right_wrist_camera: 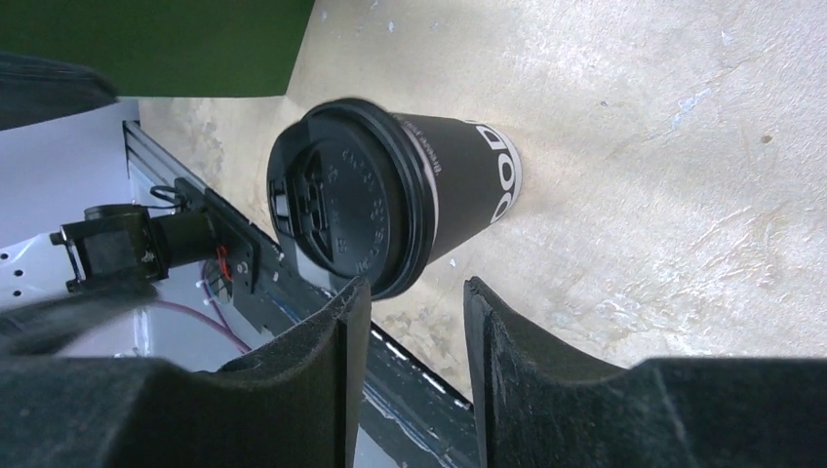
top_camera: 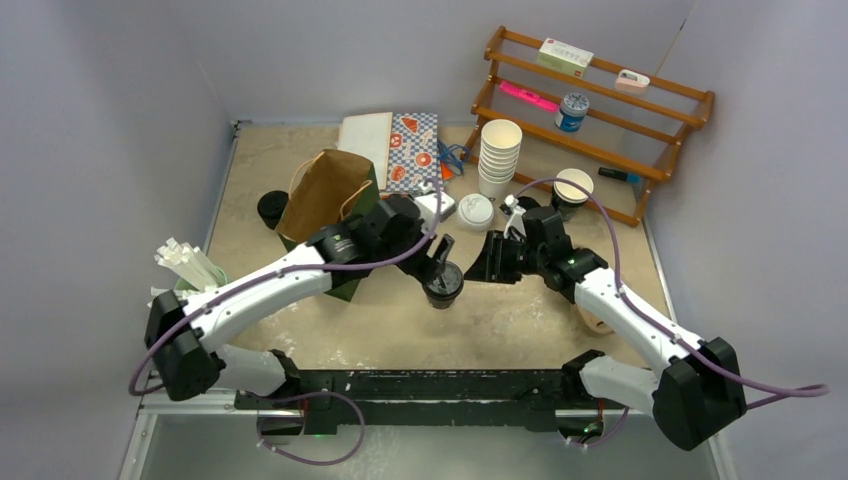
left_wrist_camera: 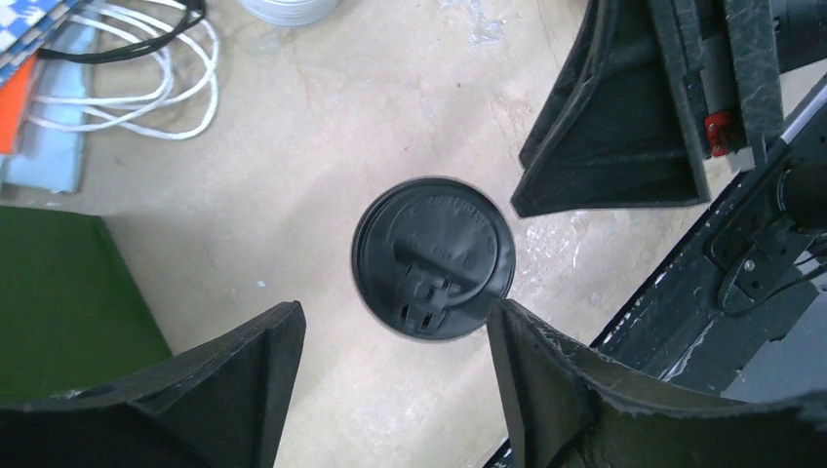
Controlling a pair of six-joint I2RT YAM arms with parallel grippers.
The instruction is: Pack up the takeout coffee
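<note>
A dark cup with a white top stands at the back right beside the wooden rack, away from both grippers. The takeout coffee [top_camera: 443,284], black with a black lid [left_wrist_camera: 433,256], stands upright at the table's middle. My left gripper [top_camera: 440,262] hovers over it, open, with the lid just beyond its fingertips [left_wrist_camera: 395,312]. From the right, my right gripper [top_camera: 490,262] faces the black cup [right_wrist_camera: 410,195]; its jaws [right_wrist_camera: 414,285] stand partly open with nothing between them.
A brown paper bag [top_camera: 325,190] with a green side [left_wrist_camera: 59,292] sits left of the black cup. Behind are a stack of white cups [top_camera: 499,155], a loose white lid [top_camera: 476,210], a patterned pouch [top_camera: 413,150] and the rack [top_camera: 600,110]. White sticks [top_camera: 185,262] lie far left.
</note>
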